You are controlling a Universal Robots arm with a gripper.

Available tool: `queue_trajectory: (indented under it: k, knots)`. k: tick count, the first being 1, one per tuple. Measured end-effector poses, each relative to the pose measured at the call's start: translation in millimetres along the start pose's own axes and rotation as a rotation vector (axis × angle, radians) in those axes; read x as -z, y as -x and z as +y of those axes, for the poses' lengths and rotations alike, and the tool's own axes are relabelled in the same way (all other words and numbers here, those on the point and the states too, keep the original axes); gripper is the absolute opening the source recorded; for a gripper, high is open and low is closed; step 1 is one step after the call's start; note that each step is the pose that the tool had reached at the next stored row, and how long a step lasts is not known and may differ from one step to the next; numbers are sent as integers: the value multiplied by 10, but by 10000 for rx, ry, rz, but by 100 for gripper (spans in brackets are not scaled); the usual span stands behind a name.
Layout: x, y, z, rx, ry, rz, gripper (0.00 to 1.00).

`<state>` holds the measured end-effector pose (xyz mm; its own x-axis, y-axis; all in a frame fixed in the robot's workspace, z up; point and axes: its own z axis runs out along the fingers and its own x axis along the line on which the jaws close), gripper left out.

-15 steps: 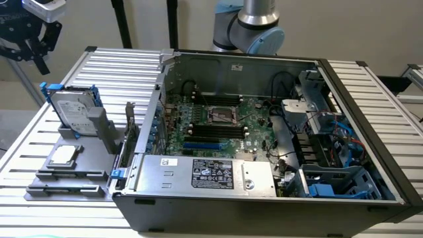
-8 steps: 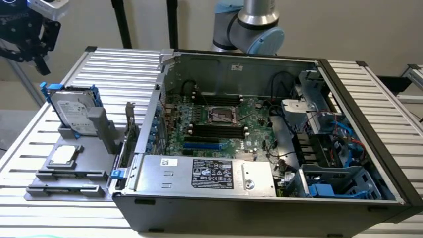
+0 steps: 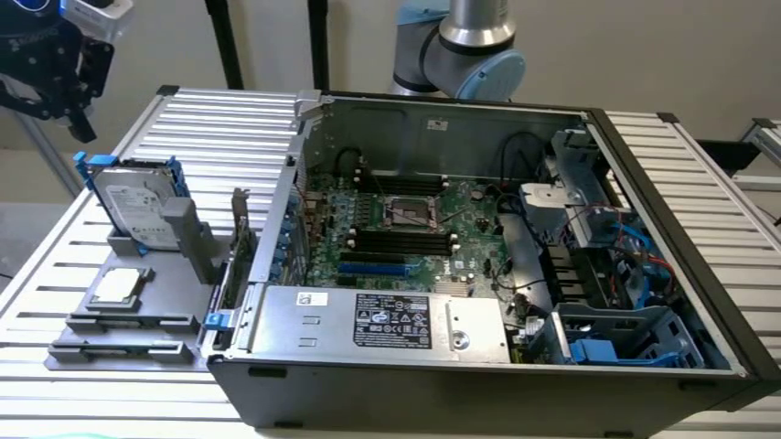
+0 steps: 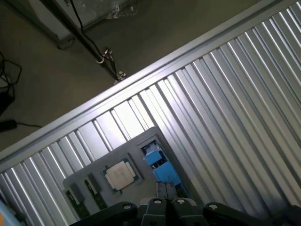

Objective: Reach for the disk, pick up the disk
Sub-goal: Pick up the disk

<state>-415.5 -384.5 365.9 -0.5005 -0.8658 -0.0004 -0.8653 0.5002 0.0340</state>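
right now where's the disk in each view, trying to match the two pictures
Exterior view: the disk stands upright on the grey tray, at the exterior view's left, outside the computer case.
Wrist view: the disk is seen edge-on, its blue frame showing at a corner of the grey tray.
Shared landmark: the square silver chip, lying flat on the tray beside the disk.
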Motion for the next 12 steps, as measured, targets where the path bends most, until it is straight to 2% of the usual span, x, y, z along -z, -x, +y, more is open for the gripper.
queue_trajectory:
  k: [12]
  knots:
    - [-25,1,-3,1878,-3,62,11]
